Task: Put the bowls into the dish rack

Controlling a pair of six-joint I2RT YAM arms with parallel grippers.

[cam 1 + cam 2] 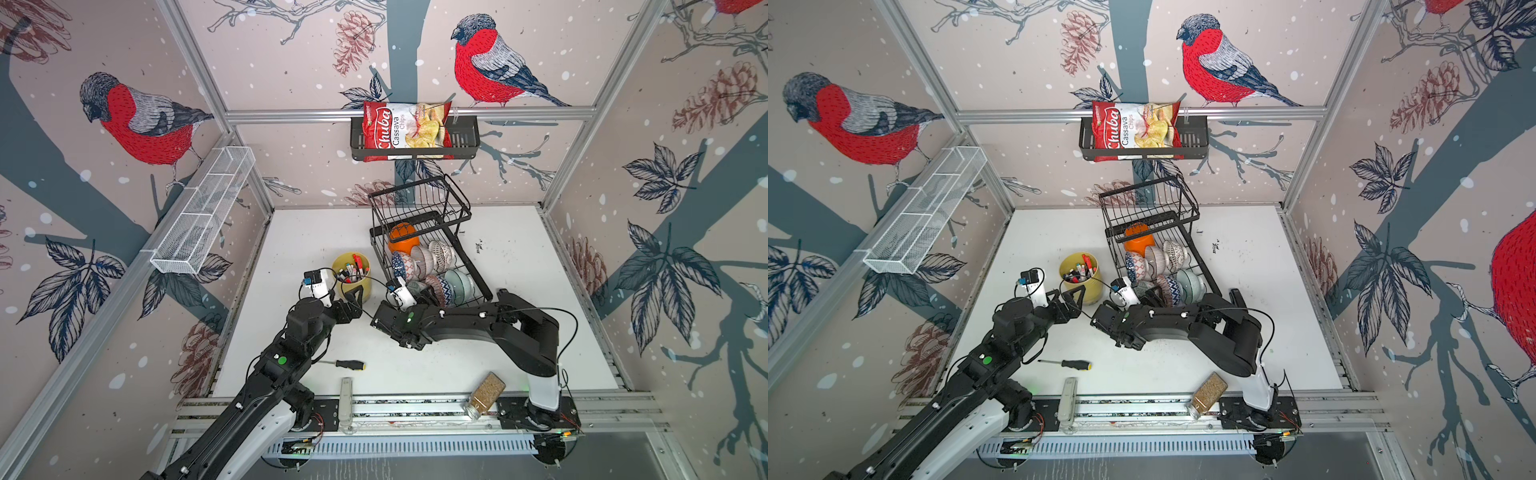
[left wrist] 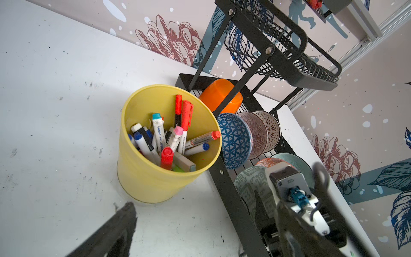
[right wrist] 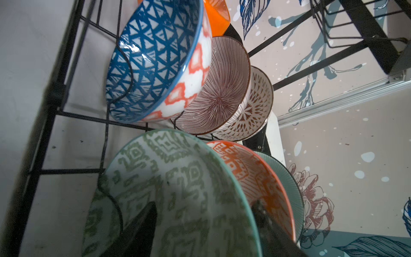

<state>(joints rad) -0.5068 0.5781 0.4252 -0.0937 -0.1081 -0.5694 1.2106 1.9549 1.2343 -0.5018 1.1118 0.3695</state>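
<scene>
bowls (image 1: 422,259) are kept on edge by dish rack (image 1: 415,220) wires at one o'clock, with left gripper (image 1: 358,305) and right gripper (image 3: 200,213) jaws spread.

This reads as a robotics lab cell dressed up to feel homely, not a real kitchen. Aluminium frame bars (image 1: 291,115) hold wall panels (image 1: 291,62) printed with bullfinches and pine cones. The left arm (image 1: 266,374) and the right arm (image 1: 532,332) are bolted to a slotted rail (image 1: 415,409) along the front of a scuffed white desk (image 1: 561,257), with bare wiring and a slotted cable duct (image 1: 395,449) below. The household things look like set-out props: a dish rack (image 1: 409,220) of bowls (image 1: 419,259), a yellow cup of markers (image 1: 351,274), a chips bag (image 1: 405,129) in a wall basket (image 1: 465,143), a screwdriver (image 1: 345,365), a white mesh shelf (image 1: 203,212).
</scene>
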